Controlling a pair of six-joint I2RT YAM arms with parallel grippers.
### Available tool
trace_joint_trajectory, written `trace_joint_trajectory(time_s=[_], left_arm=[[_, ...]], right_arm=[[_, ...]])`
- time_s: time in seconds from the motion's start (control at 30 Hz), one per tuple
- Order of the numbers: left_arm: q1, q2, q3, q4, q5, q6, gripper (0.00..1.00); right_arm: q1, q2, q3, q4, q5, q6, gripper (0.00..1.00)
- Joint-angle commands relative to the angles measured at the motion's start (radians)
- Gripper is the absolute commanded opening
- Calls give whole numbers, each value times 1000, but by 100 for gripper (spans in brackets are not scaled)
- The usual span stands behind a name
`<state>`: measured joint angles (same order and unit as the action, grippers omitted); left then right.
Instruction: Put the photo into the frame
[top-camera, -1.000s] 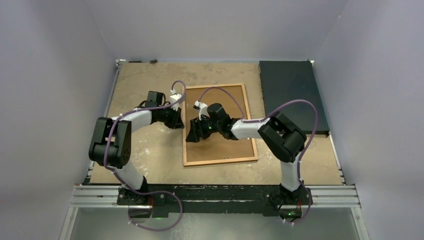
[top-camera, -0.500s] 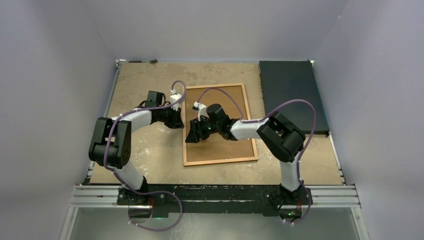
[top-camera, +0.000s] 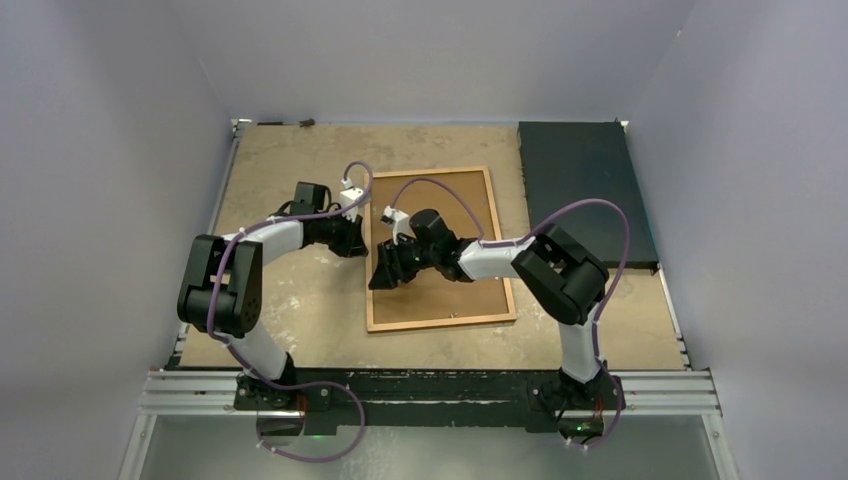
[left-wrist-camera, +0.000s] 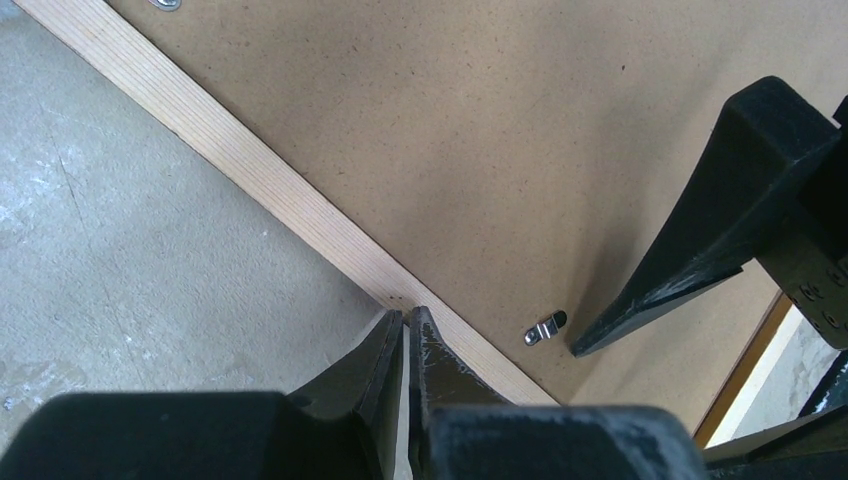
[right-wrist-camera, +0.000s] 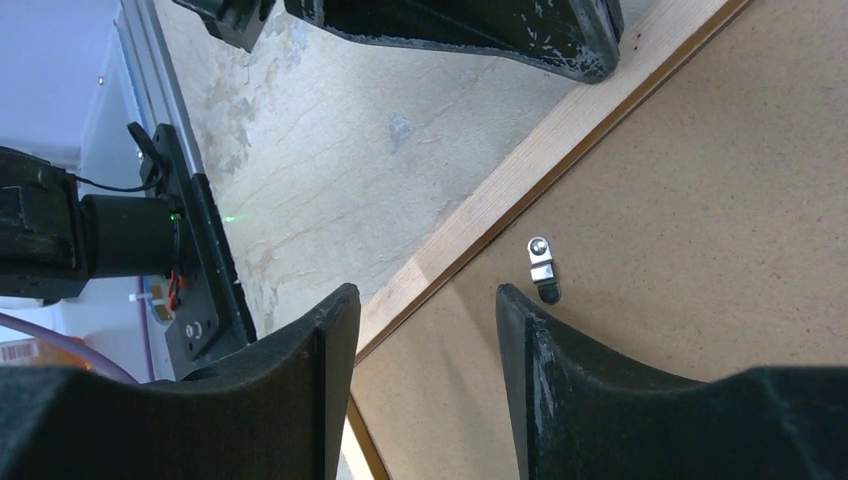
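The frame (top-camera: 470, 205) lies flat on the table with its plain brown board back facing up and its thin wooden edge around it (left-wrist-camera: 260, 170). The photo is not in view. My left gripper (left-wrist-camera: 407, 315) is shut, with its tips on the frame's left wooden edge (top-camera: 360, 240). My right gripper (right-wrist-camera: 425, 295) is open and empty. It hovers over the board just inside that same edge (top-camera: 385, 272). A small metal clip (right-wrist-camera: 542, 268) lies on the board beside its fingertip and also shows in the left wrist view (left-wrist-camera: 545, 328).
A dark black slab (top-camera: 585, 190) lies at the back right of the table. A second metal clip (left-wrist-camera: 165, 4) sits further along the frame's left side. The arm bases and the metal rail (top-camera: 430, 390) run along the near edge.
My right gripper has shifted slightly left, toward the frame's left edge. The left gripper and the frame have not moved.
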<state>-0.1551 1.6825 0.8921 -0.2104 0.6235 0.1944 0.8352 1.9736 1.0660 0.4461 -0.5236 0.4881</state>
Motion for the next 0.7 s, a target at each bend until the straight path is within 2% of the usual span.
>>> trace_joint_trajectory(time_s=[0.0,0.67], left_arm=[[2,-10,-1,14,-67,46,3],[2,-18,1,9,-67,50,1]], right_arm=[[3,-62,62,-38,-45,-21,56],[-28,-29,32,-41,17,-57,62]])
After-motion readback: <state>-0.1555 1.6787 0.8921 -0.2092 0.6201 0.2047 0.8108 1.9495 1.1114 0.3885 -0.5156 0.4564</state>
